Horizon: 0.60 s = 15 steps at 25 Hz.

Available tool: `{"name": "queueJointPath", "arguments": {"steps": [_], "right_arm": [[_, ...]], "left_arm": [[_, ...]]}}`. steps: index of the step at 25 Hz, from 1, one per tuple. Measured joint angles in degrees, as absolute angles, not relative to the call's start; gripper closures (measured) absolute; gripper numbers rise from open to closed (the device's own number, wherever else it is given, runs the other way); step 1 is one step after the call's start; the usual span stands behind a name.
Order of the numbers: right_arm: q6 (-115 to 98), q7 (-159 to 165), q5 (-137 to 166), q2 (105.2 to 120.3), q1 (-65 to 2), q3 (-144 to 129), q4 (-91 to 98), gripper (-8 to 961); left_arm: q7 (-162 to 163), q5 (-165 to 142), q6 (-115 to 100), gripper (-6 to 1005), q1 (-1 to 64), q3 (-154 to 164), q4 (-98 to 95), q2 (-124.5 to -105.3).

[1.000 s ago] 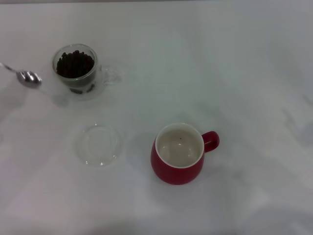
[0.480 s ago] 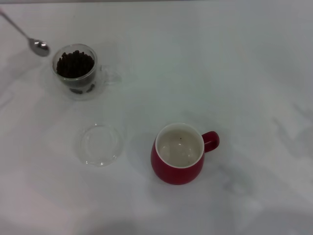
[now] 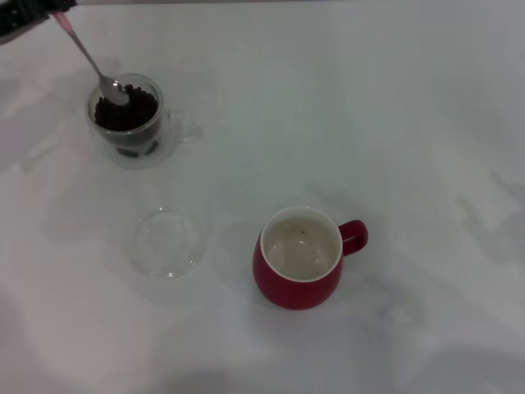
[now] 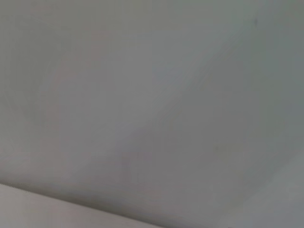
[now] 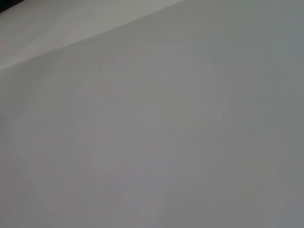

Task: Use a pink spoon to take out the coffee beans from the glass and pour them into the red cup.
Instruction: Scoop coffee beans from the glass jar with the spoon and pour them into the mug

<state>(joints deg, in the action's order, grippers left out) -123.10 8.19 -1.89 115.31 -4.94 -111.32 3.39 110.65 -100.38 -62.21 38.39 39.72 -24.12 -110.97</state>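
The glass [image 3: 161,131] stands at the far left of the white table in the head view, filled with dark coffee beans [image 3: 138,112]. The pink spoon [image 3: 87,54] slants down from the top left corner, its metal bowl resting on the beans at the glass's far-left rim. My left gripper [image 3: 23,13] shows as a dark shape at the top left corner, shut on the spoon's pink handle end. The red cup [image 3: 297,289] stands at the near middle, cream inside, with no beans in it, handle to the right. The right gripper is out of view.
A shallow clear round glass dish [image 3: 166,243] lies on the table between the glass and the red cup, nearer the left. Both wrist views show only plain white surface.
The spoon has swung from left of the glass, up past its far-left rim, and down into the glass. My left gripper has come into view at the top left corner.
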Motion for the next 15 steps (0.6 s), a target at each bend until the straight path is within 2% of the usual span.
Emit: {"name": "queueJointPath", "arguments": {"steps": [7, 15], "right_arm": [[-123.05, 9.21, -1.94, 115.07, -5.30, -111.35, 3.31, 343], [-123.02, 9.98, -1.94, 114.89, -5.89, -111.29, 3.32, 343]], "left_arm": [[110.03, -101.36, -56.94, 873, 39.02, 42.09, -24.22, -114.23], [109.96, -100.67, -54.80, 873, 36.74, 41.65, -24.23, -116.11]]}}
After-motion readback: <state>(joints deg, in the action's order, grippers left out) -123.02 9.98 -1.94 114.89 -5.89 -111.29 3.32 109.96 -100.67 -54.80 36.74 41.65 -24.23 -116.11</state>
